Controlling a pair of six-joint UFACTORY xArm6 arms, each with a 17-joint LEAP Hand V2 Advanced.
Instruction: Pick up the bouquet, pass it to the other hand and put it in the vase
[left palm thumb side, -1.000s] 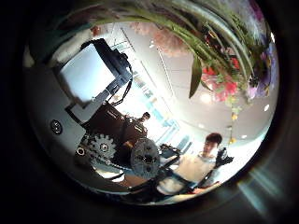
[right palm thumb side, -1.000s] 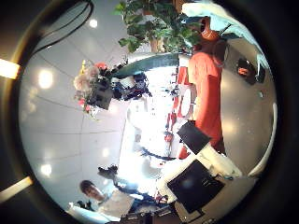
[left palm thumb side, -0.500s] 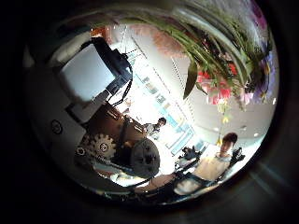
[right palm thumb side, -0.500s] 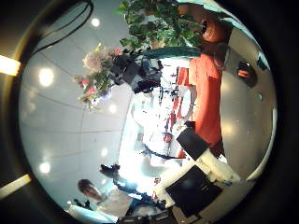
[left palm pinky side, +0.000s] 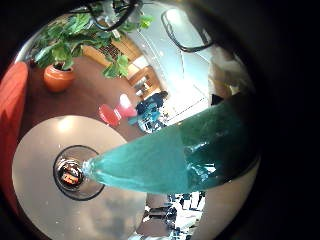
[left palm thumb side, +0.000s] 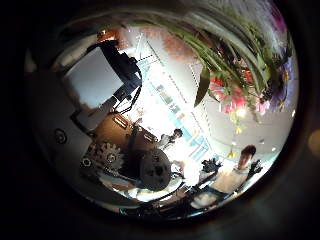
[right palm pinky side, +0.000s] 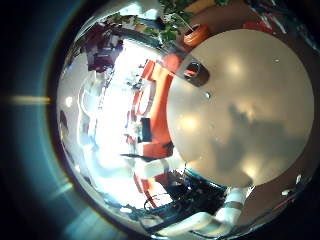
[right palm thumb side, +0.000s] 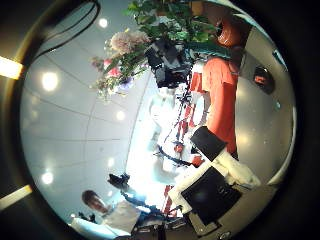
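Note:
The bouquet's wrapped cone (left palm pinky side: 185, 158) fills much of the left little finger side palm view, close to that palm, its tip towards the vase (left palm pinky side: 76, 172) on the round table (left palm pinky side: 45, 150). Its flowers and stems (left palm thumb side: 232, 72) arch over the left thumb side palm view beside my left hand's own geared fingers (left palm thumb side: 128, 160). From the right palm, my left hand (right palm thumb side: 172, 62) shows up in the air, shut on the bouquet (right palm thumb side: 122, 58). My right hand (right palm thumb side: 214, 190) holds nothing. The vase (right palm pinky side: 195, 72) stands near the table's (right palm pinky side: 245, 110) middle.
A potted plant (left palm pinky side: 62, 50) stands on the floor beyond the table. Chairs (right palm pinky side: 158, 92) stand beside the table near the vase. Ceiling lights (right palm thumb side: 48, 82) are above my right palm.
In the right thumb side view my left hand with the bouquet has come closer and now sits further across the picture, towards the plant. The left thumb side view has shifted only slightly.

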